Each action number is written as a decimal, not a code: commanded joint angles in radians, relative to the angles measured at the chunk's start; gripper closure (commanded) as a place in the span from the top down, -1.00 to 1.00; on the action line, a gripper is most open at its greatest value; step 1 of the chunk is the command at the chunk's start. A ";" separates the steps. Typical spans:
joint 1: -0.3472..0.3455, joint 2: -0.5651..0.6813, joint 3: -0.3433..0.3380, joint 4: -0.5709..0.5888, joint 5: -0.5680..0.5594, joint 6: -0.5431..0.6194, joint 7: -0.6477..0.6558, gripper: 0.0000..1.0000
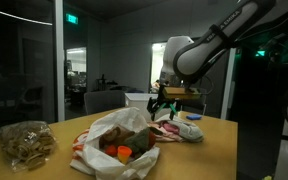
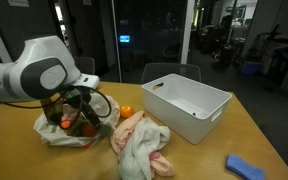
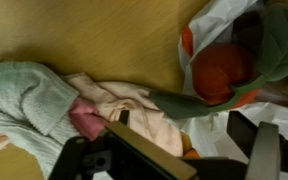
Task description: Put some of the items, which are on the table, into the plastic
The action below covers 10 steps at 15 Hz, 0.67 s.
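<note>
The robot's hand (image 1: pixel 164 103) hangs with its two fingers wide apart and nothing between them, just above the far rim of the large thin white translucent plastic bag (image 1: pixel 104 128). This bag lies open on the light brown wooden counter (image 2: pixel 259 130). In the wrist view a red round item (image 3: pixel 219 70) and something green (image 3: pixel 274 40) already sit inside the bag, and an exterior view shows a small orange item (image 1: pixel 124 152) in it too. One small orange round item (image 2: pixel 126 111) rests on the counter just beside the bag, between it and the pink and white crumpled cloth (image 2: pixel 139 147). The white rectangular plastic box (image 2: pixel 189 105) stands further away.

I judge that the task is partly done, and that the orange round item is a likely next one to take. Several things could go wrong from here. The round item may roll away if one finger touches it first. The cloth lies very near, so the fingers could close on a fold of it together with the item, or instead of it. The bag is thin and wrinkled, so a finger may catch its rim and drag it. That could close the mouth or spill what is inside.
</note>
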 commanded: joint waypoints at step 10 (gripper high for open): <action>-0.242 0.245 0.222 0.058 -0.411 0.353 0.206 1.00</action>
